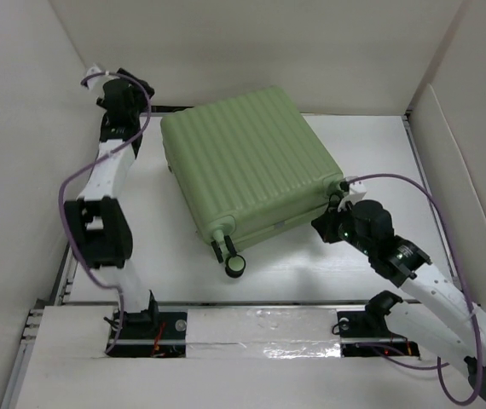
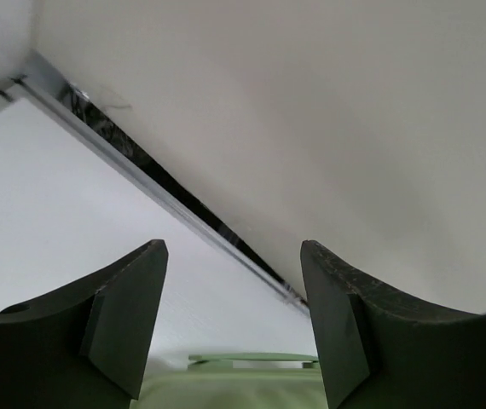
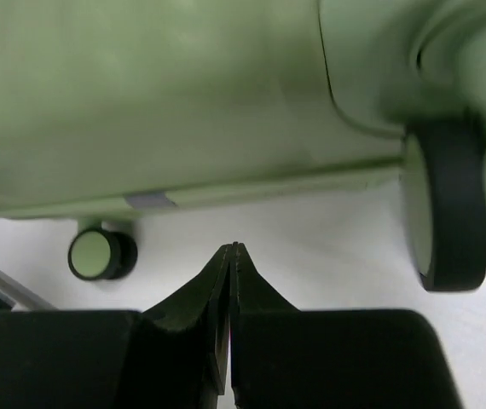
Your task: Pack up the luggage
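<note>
One closed luggage was laid flat mid-bench; left end effector spread near far-left corner; right end effector pressed together, empty, beside wheel. Shell was judged best pushed low, wheel avoided.

- A matt white table fills the scene under even light.
- Plain white panels enclose it: left wall, far wall, right wall.
- A dark metal strip runs along the table's far edge, below the far wall.
- A shiny silvery strip crosses the near edge.
</note>
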Available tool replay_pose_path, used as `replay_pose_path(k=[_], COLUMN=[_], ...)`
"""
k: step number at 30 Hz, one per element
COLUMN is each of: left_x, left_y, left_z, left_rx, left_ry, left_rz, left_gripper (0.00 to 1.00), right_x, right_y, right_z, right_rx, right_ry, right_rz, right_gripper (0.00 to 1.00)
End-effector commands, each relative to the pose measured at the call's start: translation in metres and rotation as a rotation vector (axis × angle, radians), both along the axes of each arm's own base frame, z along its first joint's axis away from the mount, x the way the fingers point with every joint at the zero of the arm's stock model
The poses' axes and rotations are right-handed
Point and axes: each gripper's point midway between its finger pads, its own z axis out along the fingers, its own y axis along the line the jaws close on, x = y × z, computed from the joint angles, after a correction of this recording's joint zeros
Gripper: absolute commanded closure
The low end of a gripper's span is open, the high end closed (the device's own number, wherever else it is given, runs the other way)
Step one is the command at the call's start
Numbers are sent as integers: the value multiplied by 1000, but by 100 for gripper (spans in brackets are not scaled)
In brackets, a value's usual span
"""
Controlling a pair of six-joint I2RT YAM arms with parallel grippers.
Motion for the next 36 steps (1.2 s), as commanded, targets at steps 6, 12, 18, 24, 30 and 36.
replay_pose_path(k=[6, 12, 18, 24, 30, 36], left_x=[74, 123, 116, 37, -64, -163], left_y=[-32, -57, -80, -101, -111, -143], left_z=[-78, -113, -137, -182, -209, -181], left_rx=[32, -20, 12, -155, -268, -235], left_ry=[133, 156, 151, 117, 165, 92], left_rz=[-312, -529, -631, -597, -380, -360], left_gripper=[38, 37, 37, 40, 43, 45], right_x=[22, 67, 103, 152, 198, 234], right_y=[-24, -28, -15, -9, 2, 28], right_z=[-33, -21, -12, 22, 42, 48], right_rx=[-64, -32, -35, -16, -6, 14], right_ry=[86, 30, -14, -123, -149, -119], right_rz=[-173, -221, -200, -216, -185, -102], right_gripper=[89, 86, 86, 85, 84, 78])
